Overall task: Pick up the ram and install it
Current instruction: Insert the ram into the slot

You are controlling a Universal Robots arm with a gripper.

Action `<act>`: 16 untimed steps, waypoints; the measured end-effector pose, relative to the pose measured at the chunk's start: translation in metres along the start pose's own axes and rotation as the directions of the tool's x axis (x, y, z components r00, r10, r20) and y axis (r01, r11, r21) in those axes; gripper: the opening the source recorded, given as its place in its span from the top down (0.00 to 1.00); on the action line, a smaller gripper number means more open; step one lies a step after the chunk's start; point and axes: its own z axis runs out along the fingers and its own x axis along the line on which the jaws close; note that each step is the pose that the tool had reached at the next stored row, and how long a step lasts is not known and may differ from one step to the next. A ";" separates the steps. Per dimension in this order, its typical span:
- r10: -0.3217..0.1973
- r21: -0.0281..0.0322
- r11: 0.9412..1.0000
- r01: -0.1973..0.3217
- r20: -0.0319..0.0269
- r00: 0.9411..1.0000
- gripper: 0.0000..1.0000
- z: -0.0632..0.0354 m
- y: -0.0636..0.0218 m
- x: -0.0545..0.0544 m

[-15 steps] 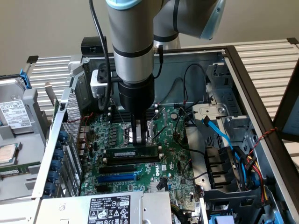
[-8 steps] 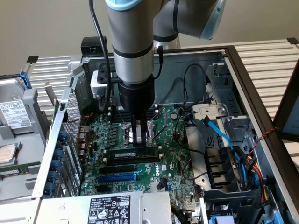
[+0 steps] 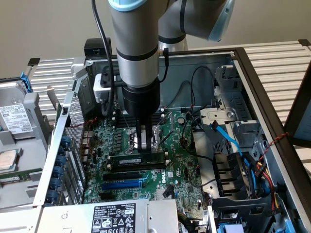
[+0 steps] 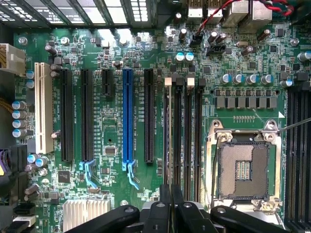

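Note:
The ram is a dark green stick with a small white label. It stands on its long edge across the motherboard, at the memory slots beside the processor socket. My gripper comes straight down onto the stick's middle, fingers close together on its top edge. In the wrist view the gripper has its two dark fingers pinched around a thin dark edge that lines up with the black slots. How deep the stick sits in its slot is hidden.
The board lies in an open computer case with a metal wall at the exterior view's right. Blue and black cables hang there. A long blue slot and a labelled power supply lie nearer the camera. A hard drive sits outside the case.

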 end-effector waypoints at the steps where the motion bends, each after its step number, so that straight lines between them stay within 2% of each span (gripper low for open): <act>1: 0.000 0.000 1.000 0.000 0.000 1.000 0.87 0.0000 0.0001 0.000; 16: 0.000 0.000 1.000 0.000 0.000 1.000 0.87 0.0006 0.0005 0.000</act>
